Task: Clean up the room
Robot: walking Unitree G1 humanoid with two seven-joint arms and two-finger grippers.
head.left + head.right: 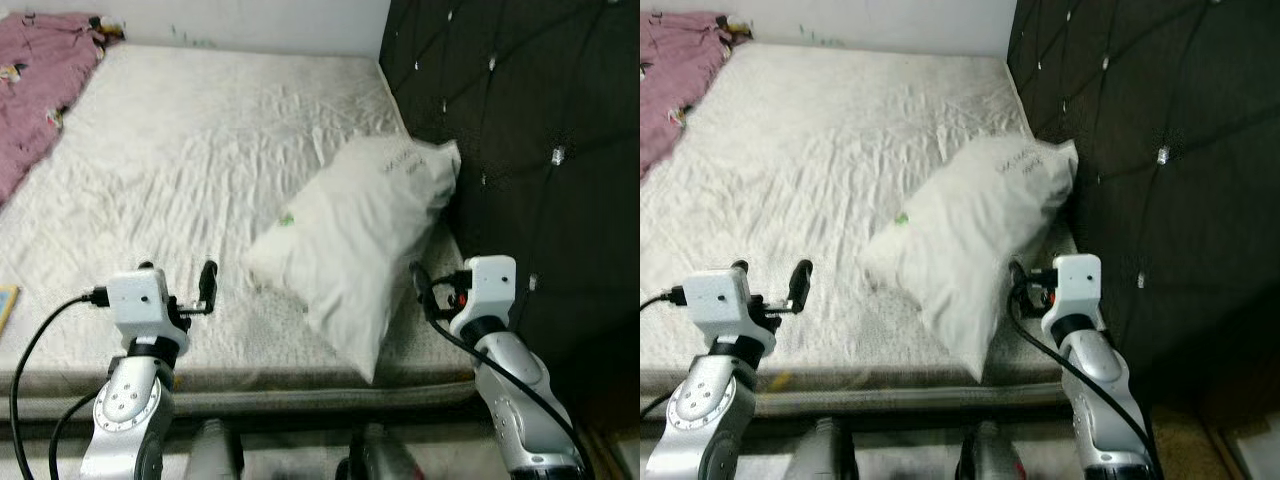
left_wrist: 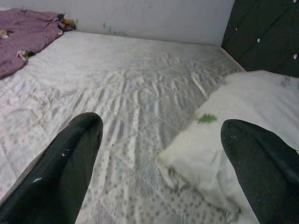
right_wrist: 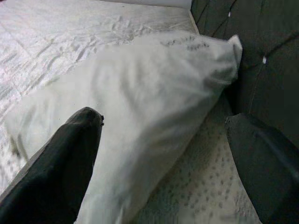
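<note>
Looking down through the head camera, I see a white pillow (image 1: 355, 235) lying askew on the bed (image 1: 200, 150), its far end touching the black tufted headboard (image 1: 530, 130). A pink blanket (image 1: 35, 85) is bunched at the bed's far left corner. My left gripper (image 1: 180, 272) hovers over the near edge of the mattress, jaws released and holding nothing. My right gripper (image 1: 1018, 275) sits at the pillow's near end, right beside it.

Left wrist view: both fingers (image 2: 65, 172) spread wide over the rumpled sheet, the pillow's corner just ahead.

Right wrist view: jaws released too, one finger (image 3: 60, 168) over the pillow, the other toward the headboard.
</note>
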